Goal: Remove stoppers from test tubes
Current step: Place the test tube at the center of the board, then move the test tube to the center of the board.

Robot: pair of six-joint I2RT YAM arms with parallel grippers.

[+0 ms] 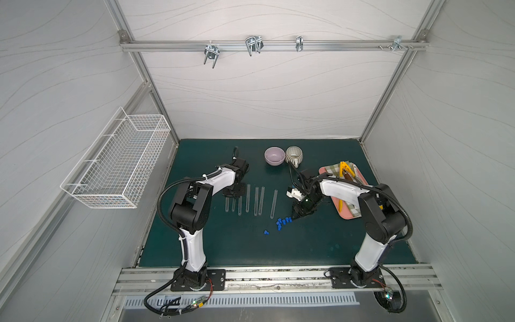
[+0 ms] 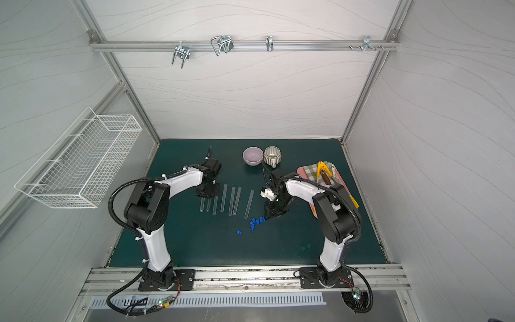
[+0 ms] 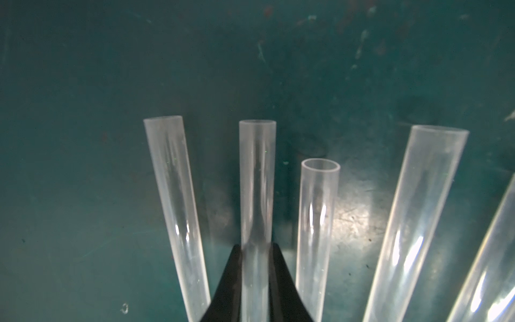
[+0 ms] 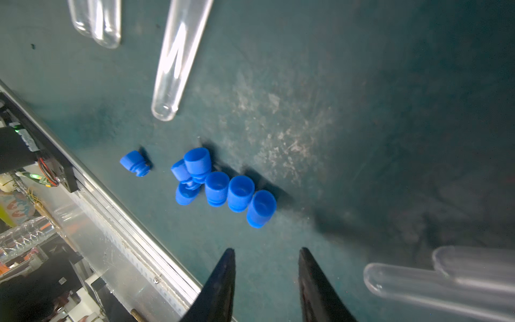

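Left side, hazard: the left gripper (image 3: pixel 256 252) is clamped on one clear test tube (image 3: pixel 257 178), its mouth open and unplugged. A neighbouring tube (image 3: pixel 175 209) lies close on one flank and a second neighbour (image 3: pixel 317 228) close on the other. In my judgement any lift or twist that is not clean will nudge these, and round tubes on a smooth mat (image 1: pixel 195 245) roll. Too firm a squeeze on the thin clear wall could also crack the tube or squirt it out of the grip. Centre: the row of test tubes (image 1: pixel 255 199) lies loose on the mat and none shows a plug, so this part of the job reads as done. Two further tubes in the right wrist view are too blurred to check. Right of the row, the stoppers (image 4: pixel 217 189) sit in a tight cluster on the mat near the tubes' front ends, with one stray stopper (image 4: pixel 135 163) apart from it. Hazard here: the right gripper (image 4: pixel 267 256) hangs low just beside the cluster, jaws partly spread with nothing between them. A sideways sweep would scatter plugs toward the front rail (image 4: pixel 125 223). Pose: the left arm rises from its front base, elbow high, forearm reaching forward, wrist folded down onto the left end of the row. The right arm mirrors it, elbow raised over the pink tray (image 1: pixel 344 213), forearm running inward, wrist tipped down so the fingers point at the mat by the cluster.
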